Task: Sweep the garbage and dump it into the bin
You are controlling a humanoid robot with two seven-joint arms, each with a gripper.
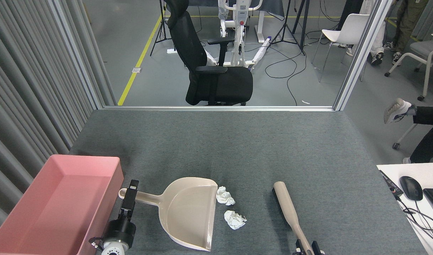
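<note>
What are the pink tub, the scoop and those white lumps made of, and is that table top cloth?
The pink tub looks like moulded plastic: smooth, plain walls with a soft sheen. The beige dustpan seems plastic too, glossy along its rim. The two white wads look like crumpled tissue paper, matt and creased. The table top appears covered in grey felt or short carpet, speckled and dull; which one, I cannot tell.

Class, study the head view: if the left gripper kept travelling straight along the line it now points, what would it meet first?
The left gripper points away from the robot, its tip at the ring end of the dustpan handle. That handle would likely be met first, though the height gap is unclear from this view.
</note>
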